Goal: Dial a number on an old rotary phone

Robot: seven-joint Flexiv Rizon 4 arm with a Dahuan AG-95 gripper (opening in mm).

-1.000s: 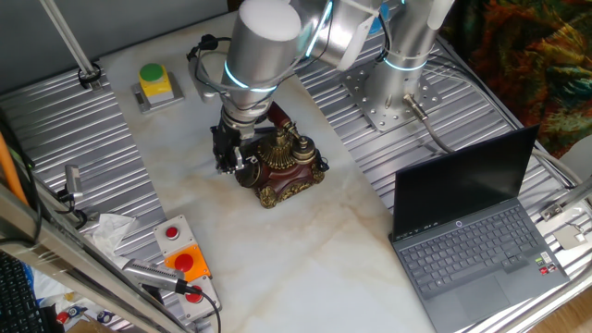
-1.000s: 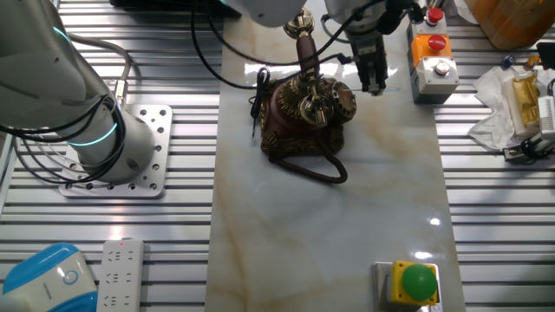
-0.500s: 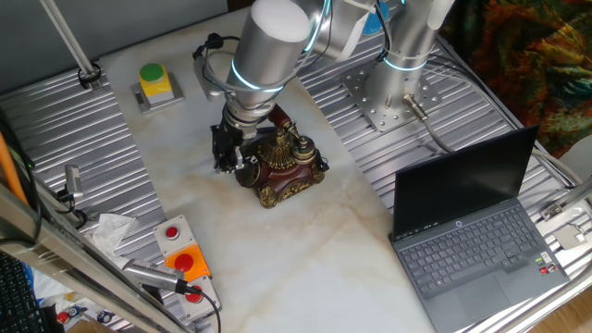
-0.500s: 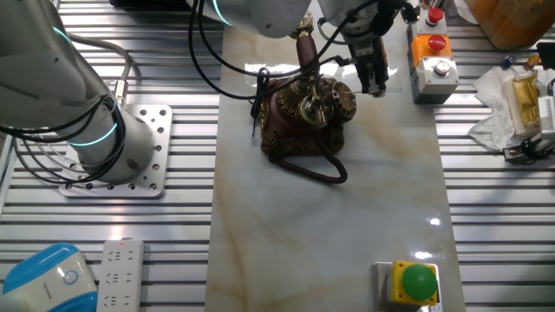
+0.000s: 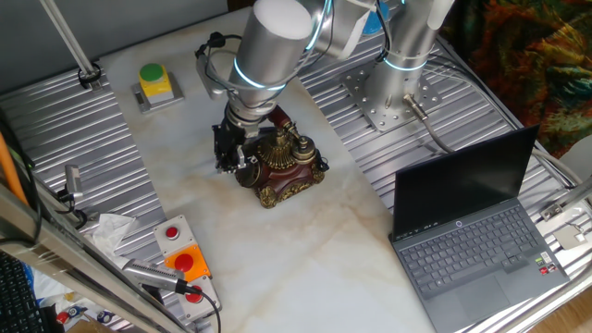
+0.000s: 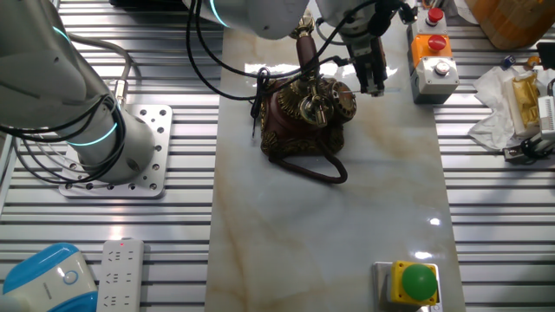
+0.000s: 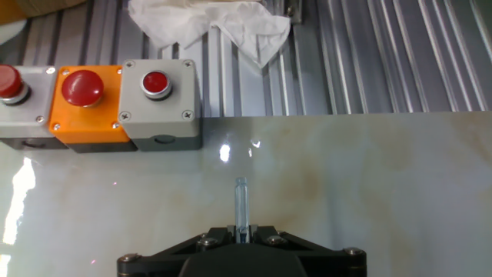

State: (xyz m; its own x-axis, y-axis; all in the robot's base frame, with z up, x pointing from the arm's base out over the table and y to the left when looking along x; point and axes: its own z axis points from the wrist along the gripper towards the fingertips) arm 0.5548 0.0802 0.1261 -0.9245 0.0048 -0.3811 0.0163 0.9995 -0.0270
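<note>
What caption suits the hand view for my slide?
Gripper holding a thin clear rod over the marble table, facing red button boxes.

The phone [image 5: 281, 163] stands mid-bench [image 5: 305, 250] with the gripper [image 6: 371, 80] just beside its dial side. The laptop [image 5: 472, 242] sits right; the button boxes [image 5: 180, 261] (three, side by side) sit front-left.

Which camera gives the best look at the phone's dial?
The other fixed view: the dial faces that camera, unobstructed, with the gripper just beside it. In one fixed view the phone shows, but the arm partly hides it. The hand view shows no phone, but marble and button boxes.
</note>
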